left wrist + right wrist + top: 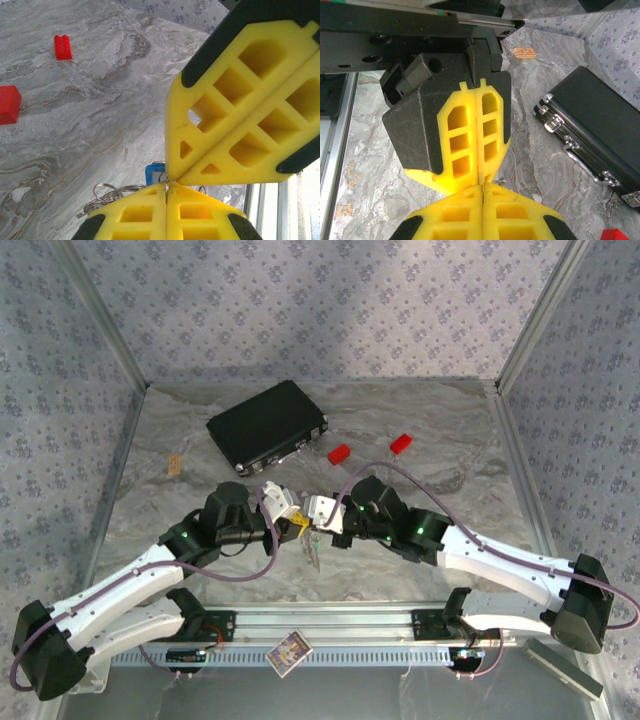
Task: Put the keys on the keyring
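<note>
Left fingers (135, 215) pinch the light, limp keyring (102, 190), right fingers (240, 100) clenched against them; the blue key (154, 172) likely grips best by its stiff head.

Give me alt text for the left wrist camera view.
The shut left gripper, below, meets the shut right gripper, above, tip to tip over a marbled table. Beside their tips show a blue key head and silvery keyring loops; two red blocks lie farther left.
</note>
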Motion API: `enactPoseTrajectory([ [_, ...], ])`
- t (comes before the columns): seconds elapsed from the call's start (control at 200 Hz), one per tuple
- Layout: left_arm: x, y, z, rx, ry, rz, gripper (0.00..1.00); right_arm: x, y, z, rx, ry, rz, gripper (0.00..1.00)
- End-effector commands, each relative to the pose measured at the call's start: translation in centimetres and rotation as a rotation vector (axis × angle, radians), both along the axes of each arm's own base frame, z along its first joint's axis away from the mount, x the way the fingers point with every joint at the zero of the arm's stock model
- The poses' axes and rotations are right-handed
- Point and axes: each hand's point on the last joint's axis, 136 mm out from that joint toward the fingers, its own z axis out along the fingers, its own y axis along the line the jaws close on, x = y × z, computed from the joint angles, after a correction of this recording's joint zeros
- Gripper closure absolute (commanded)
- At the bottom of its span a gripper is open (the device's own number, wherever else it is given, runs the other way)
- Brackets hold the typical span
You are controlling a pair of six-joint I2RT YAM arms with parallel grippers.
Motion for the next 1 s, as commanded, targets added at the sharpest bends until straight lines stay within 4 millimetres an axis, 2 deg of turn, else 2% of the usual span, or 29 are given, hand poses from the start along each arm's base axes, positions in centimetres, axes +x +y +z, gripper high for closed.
enactPoseTrajectory([
  [0.0,0.1,-0.4,1.5,-0.043,-0.055,-0.017,1.0,0.6,-0.8,0.3,0.011,0.01,-0.057,1.0],
  [0.105,0.2,-0.2,1.2,-0.026,-0.053,-0.007,1.0,2.8,-2.6,0.7,0.049,0.085,-0.212,1.0],
  [0.19,0.3,0.0,1.0,-0.014,-0.053,0.005,1.0,4.5,-5.0,-0.6,0.065,0.248,-0.405,1.0],
  [0.275,0.4,0.0,1.0,-0.017,-0.059,0.012,1.0,5.1,-7.5,-3.5,0.051,0.469,-0.629,1.0],
  [0.4,0.7,-0.1,1.0,-0.023,-0.064,0.02,1.0,3.9,-10.7,-9.3,-0.052,0.758,-0.946,1.0],
  [0.51,0.8,-0.2,1.0,-0.023,-0.065,0.019,1.0,2.7,-11.0,-12.4,-0.111,0.876,-1.025,1.0],
  [0.62,0.8,-0.1,1.2,-0.026,-0.079,0.018,1.0,2.8,-10.9,-14.6,-0.159,0.94,-1.067,1.0],
  [0.855,1.0,-0.1,0.9,-0.023,-0.082,0.031,1.0,3.3,-10.9,-17.9,-0.283,0.994,-1.114,1.0],
  [0.994,1.0,0.0,1.1,-0.022,-0.092,0.031,1.0,3.4,-10.8,-19.0,-0.325,1.011,-1.113,1.0],
])
